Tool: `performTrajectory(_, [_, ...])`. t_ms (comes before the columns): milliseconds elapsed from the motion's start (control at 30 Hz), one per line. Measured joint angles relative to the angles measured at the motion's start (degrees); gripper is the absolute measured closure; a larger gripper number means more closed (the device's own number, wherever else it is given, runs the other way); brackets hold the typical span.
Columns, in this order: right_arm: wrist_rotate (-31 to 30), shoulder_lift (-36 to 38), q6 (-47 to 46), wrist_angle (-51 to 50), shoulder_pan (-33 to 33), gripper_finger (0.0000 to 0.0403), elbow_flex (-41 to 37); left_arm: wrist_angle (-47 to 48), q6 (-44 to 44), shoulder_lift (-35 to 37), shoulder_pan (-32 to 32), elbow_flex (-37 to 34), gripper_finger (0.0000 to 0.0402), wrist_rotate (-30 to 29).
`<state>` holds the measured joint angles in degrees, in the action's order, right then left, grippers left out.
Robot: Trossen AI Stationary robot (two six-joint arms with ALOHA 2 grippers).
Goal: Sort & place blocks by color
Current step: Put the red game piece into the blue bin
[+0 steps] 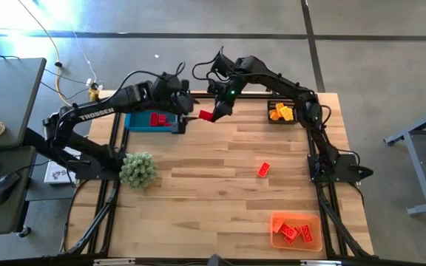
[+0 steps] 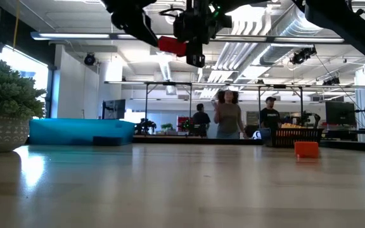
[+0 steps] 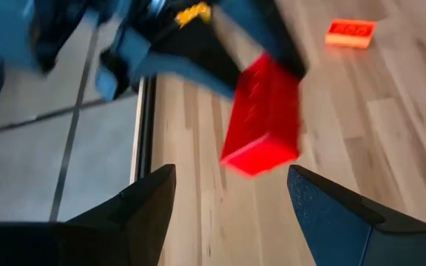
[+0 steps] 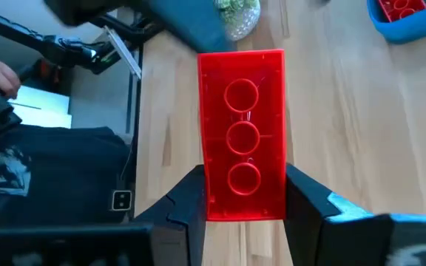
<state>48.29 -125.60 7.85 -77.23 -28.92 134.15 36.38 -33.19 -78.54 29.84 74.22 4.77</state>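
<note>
My right gripper (image 1: 214, 113) is shut on a red brick (image 4: 242, 133), high above the table near its far edge; the brick also shows in the low view (image 2: 172, 45). My left gripper (image 3: 231, 177) is open just to the brick's left, its fingers pointing at the brick's free end (image 3: 261, 151) without touching it. A blue bin (image 1: 150, 120) at the far left holds red bricks. A dark bin (image 1: 281, 112) at the far right holds yellow and orange bricks. An orange bin (image 1: 296, 229) at the near right holds red bricks. One orange-red brick (image 1: 263, 169) lies flat on the table. My right gripper pinches the red brick's two long sides (image 4: 207, 193) between its two fingers, at one end. The fingers lie along the brick and point toward the table's left. The brick sticks out beyond the fingertips, its hollow underside toward the wrist camera, lifted clear of the table.
A green fuzzy plant (image 1: 137, 169) in a pot stands at the table's left edge. The two arms meet close together beside the blue bin. People stand in the room beyond the far edge (image 2: 228, 114).
</note>
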Motion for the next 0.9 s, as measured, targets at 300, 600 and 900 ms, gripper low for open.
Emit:
performTrajectory(300, [4.32, 0.00, 0.15, 0.13, 0.06, 0.0294, 0.00, -4.84, 1.73, 0.00, -6.37, 0.00, 0.0151, -2.16])
performTrajectory(600, [15.15, 0.02, 0.00, 2.14, 0.06, 0.0294, 0.02, -6.76, 3.36, 0.00, -9.52, 0.00, 0.0153, -6.29])
performTrajectory(900, [13.35, 0.02, -0.16, 2.69, 0.19, 0.0294, 0.02, -7.15, 4.49, 0.00, -10.07, 0.00, 0.0238, -7.61])
